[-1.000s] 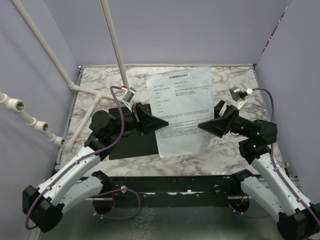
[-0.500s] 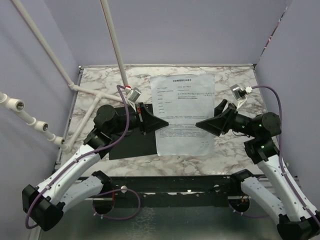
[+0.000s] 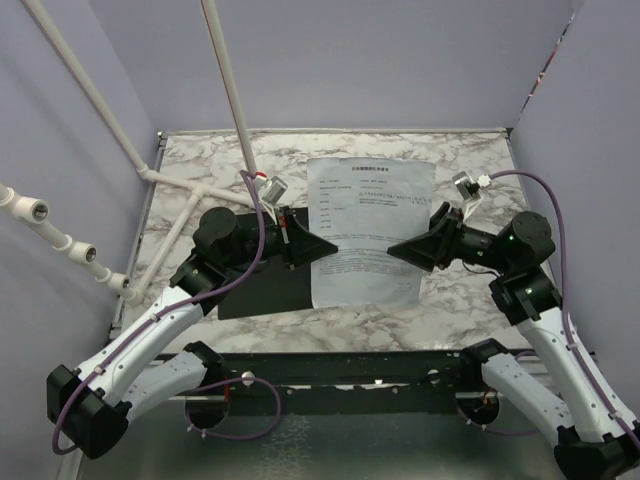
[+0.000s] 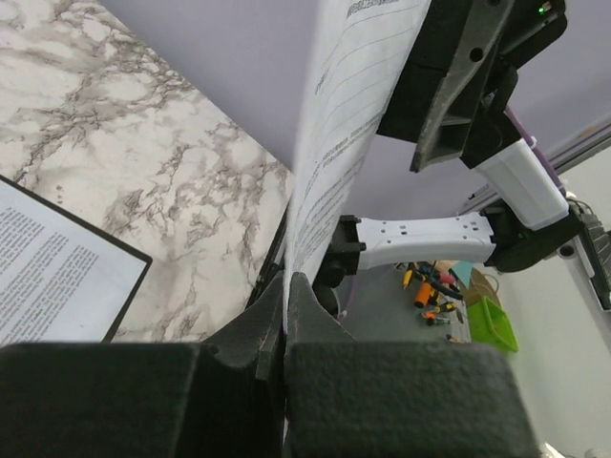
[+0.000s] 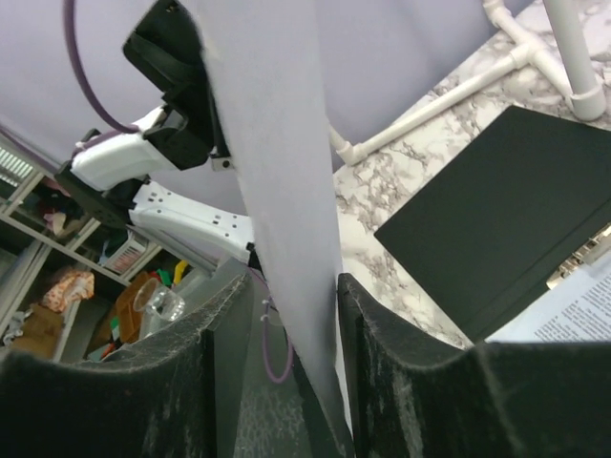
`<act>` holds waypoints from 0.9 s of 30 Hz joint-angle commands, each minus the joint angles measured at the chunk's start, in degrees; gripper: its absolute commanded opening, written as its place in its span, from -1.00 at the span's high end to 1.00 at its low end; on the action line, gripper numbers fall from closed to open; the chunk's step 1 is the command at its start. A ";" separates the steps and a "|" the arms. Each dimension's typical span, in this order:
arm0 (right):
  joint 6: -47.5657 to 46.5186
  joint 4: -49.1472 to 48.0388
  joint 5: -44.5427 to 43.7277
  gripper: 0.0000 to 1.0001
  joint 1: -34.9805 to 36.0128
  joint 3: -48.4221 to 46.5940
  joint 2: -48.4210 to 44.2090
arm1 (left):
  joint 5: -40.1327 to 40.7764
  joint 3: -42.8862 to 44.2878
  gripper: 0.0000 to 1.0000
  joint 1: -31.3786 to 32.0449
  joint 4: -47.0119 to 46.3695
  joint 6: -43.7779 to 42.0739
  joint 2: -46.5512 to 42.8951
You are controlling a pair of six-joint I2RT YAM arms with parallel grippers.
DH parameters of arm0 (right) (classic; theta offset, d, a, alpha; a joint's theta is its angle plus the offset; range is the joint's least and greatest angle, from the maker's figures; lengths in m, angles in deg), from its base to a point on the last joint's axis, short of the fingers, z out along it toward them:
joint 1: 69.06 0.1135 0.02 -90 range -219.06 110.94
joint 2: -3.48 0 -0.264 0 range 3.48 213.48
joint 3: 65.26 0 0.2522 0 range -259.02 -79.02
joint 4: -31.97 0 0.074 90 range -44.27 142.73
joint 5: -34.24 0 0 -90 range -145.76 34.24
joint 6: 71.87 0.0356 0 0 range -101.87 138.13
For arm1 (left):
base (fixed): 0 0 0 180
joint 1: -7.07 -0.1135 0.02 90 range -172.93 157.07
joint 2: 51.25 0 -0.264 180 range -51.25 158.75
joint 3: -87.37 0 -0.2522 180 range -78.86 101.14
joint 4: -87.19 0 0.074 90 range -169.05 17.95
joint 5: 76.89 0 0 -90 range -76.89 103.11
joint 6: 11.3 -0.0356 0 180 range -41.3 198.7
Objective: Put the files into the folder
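Observation:
One white printed sheet of the files (image 3: 370, 230) hangs in the air over the table between my two grippers. My left gripper (image 3: 330, 245) is shut on its left edge; in the left wrist view the sheet (image 4: 353, 124) rises from the pinched tips (image 4: 286, 286). My right gripper (image 3: 392, 250) straddles the right edge, and in the right wrist view the sheet (image 5: 277, 162) runs between the pads (image 5: 291, 281) with a gap still showing on one side. The folder (image 3: 265, 285) lies open and black under the left arm, with another printed sheet (image 4: 57, 277) in it.
White pipes (image 3: 190, 190) cross the table's left side and rise at the back. Purple walls close in on three sides. A black rail (image 3: 340, 370) runs along the near edge of the marble table (image 3: 460, 300).
The sheet has shifted to the right and hangs straighter. My right gripper's jaws have narrowed around the sheet's right edge. The left gripper stayed shut and drifted a little to the right.

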 commanded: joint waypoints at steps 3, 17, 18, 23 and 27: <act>-3.09 4.43 -1.45 0.20 0.35 0.45 1.46 | -1.38 1.18 1.00 -0.08 -5.59 2.50 0.36; -4.04 4.57 -2.55 0.75 0.37 -0.20 2.51 | -2.60 -0.98 1.00 -0.13 -8.07 3.97 1.42; -4.21 4.71 -2.51 0.89 0.34 -0.37 2.67 | -2.60 -1.15 1.00 -0.13 -8.07 3.87 1.41; -5.57 6.80 -4.05 0.99 0.40 -1.31 2.79 | -1.50 -0.89 0.92 -0.09 -6.00 2.37 1.64; -7.22 10.16 -8.34 0.99 0.32 -3.12 2.28 | 4.73 -0.02 0.07 -0.08 -0.39 -0.40 1.12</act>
